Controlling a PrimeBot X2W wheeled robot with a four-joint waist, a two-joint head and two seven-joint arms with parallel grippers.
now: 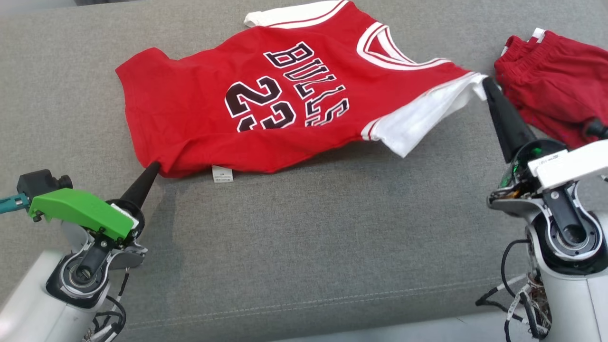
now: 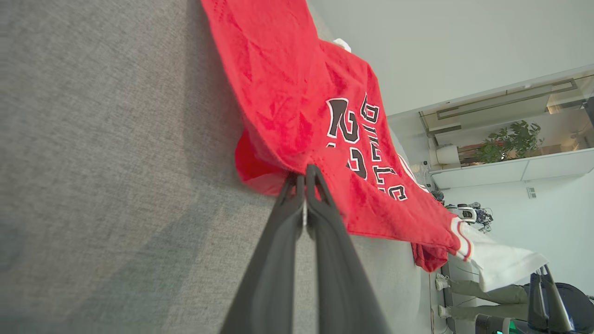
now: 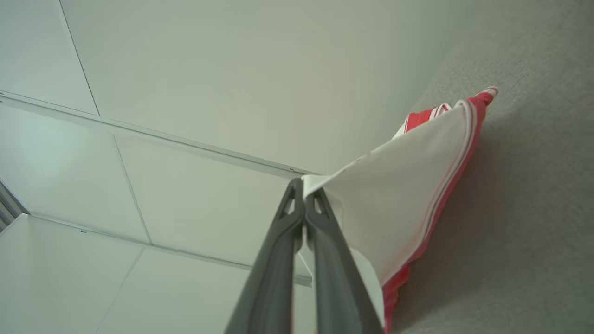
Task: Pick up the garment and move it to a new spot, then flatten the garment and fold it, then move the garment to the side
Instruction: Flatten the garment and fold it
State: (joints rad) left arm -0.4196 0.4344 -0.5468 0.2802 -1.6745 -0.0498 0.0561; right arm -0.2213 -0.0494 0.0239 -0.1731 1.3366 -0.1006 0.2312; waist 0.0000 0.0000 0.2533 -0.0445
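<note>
The garment [image 1: 199, 109] is a red basketball jersey with white sleeves and black lettering, spread across a grey cushion. My left gripper [image 1: 156, 166] is shut on its near hem corner, and the left wrist view has the red cloth [image 2: 287, 106] pinched at the gripper's [image 2: 304, 174] tips. My right gripper [image 1: 485, 81] is shut on the tip of the white sleeve [image 1: 427, 116], holding it stretched and lifted off the cushion. In the right wrist view the white sleeve [image 3: 408, 185] fans out from the closed gripper [image 3: 304, 185].
A pair of red shorts [image 1: 555, 76] lies crumpled at the right, just behind my right arm. The grey cushion [image 1: 304, 228] stretches wide toward me, with its front seam low in the head view. A person's legs [image 2: 482, 297] stand beyond the cushion in the left wrist view.
</note>
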